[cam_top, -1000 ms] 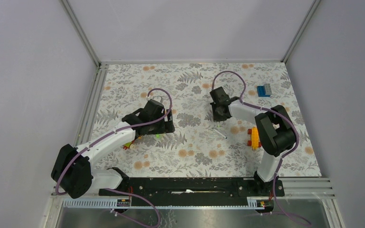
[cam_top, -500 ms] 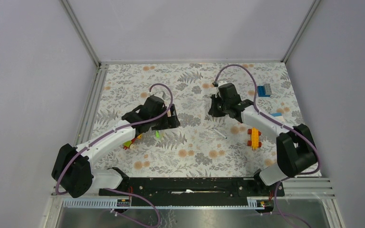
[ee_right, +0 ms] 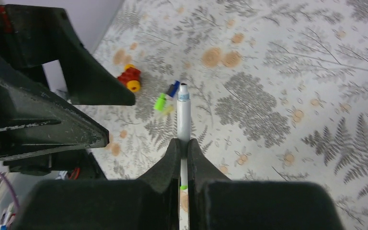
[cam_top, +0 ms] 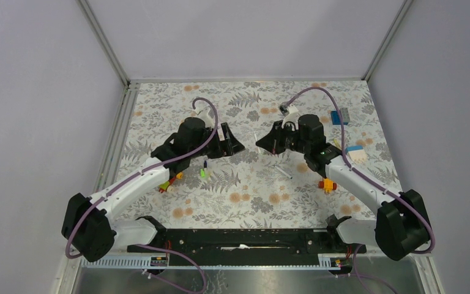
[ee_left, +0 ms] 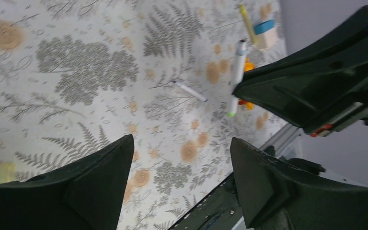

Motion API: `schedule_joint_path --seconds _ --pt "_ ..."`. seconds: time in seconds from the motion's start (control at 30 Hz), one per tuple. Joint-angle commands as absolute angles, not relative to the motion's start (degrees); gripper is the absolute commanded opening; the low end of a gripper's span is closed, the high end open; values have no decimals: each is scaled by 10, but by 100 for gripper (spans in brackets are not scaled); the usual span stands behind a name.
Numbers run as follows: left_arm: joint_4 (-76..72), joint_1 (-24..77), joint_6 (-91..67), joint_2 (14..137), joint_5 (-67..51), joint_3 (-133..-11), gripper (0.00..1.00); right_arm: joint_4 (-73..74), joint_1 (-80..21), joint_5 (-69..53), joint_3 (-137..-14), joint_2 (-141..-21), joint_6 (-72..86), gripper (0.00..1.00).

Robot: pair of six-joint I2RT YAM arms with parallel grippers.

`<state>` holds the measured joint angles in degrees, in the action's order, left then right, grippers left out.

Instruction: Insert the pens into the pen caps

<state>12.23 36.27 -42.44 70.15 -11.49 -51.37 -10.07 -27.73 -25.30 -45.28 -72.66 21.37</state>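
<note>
Okay: right hand (ee_right: 182,143) clenched on white pen (ee_right: 184,115), long axis not aimed towards the green cap (ee_right: 161,102) on the surface (ee_right: 316,96); blue cap (ee_right: 173,88) just beside it. Left hand (ee_left: 179,143) released, empty, nearer that cap.

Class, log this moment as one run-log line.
right fingers: shut on white pen | left fingers: open, empty | green cap, blue cap: on table | insertion: not yet
</note>
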Motion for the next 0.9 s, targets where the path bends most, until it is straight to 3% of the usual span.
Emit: schedule_joint_path --seconds 0.0,0.67,0.87 --pt "20 364 -451 666 -172 -527 77 -196 -278 -334 -442 -700 238 0" --pt "-104 363 -523 668 -230 -503 65 -298 -286 -423 -408 -667 262 0" --pt "-114 363 -530 673 -235 -498 56 -317 -289 -436 -400 -665 263 0"
